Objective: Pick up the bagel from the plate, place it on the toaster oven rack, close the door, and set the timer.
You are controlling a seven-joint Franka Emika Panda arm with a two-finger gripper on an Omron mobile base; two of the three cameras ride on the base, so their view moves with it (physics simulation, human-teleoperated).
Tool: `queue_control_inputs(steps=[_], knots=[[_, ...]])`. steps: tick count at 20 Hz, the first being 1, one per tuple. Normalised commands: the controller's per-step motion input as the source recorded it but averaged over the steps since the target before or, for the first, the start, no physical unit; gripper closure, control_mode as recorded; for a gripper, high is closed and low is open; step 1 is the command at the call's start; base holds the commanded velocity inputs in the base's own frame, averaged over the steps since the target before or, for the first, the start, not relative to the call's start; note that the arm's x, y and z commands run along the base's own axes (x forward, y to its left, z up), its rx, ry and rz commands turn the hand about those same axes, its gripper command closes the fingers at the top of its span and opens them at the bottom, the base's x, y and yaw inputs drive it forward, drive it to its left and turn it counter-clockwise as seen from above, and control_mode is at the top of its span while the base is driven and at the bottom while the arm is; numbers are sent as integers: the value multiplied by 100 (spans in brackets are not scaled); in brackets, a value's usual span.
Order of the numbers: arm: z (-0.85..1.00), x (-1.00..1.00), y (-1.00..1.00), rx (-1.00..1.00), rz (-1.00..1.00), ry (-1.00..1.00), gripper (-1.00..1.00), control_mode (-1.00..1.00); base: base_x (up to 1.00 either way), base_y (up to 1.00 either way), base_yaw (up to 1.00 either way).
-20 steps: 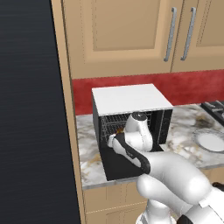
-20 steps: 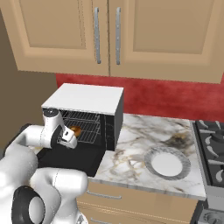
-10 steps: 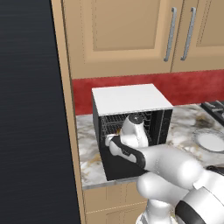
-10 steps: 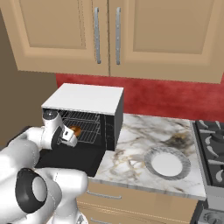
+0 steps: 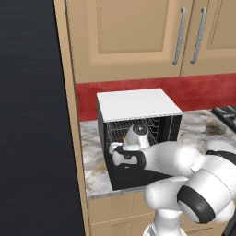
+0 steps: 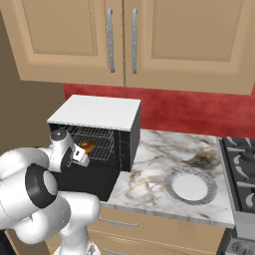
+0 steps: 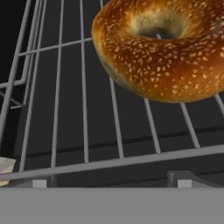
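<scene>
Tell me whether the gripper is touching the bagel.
Apart. In the hand view the gripper is open, and bare rack wires show between its tips and the bagel.

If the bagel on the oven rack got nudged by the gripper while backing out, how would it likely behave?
The bagel lies flat on the toaster oven rack, so it would probably slide, not roll. Its seeded crust looks rough, and the wires may catch it, so likely only a short slide. It looks light for its bulk, so even a slight brush from the open gripper could shift it.
</scene>
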Motion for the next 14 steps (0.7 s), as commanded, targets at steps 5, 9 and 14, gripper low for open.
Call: queue_control_inputs(steps=[5, 9, 14], knots=[[-6, 34, 0, 0, 0, -4, -100, -100, 0, 0, 0], [7, 46, 1, 0, 0, -8, -100, -100, 0, 0, 0], [39, 1, 2, 0, 0, -8, -100, -100, 0, 0, 0]])
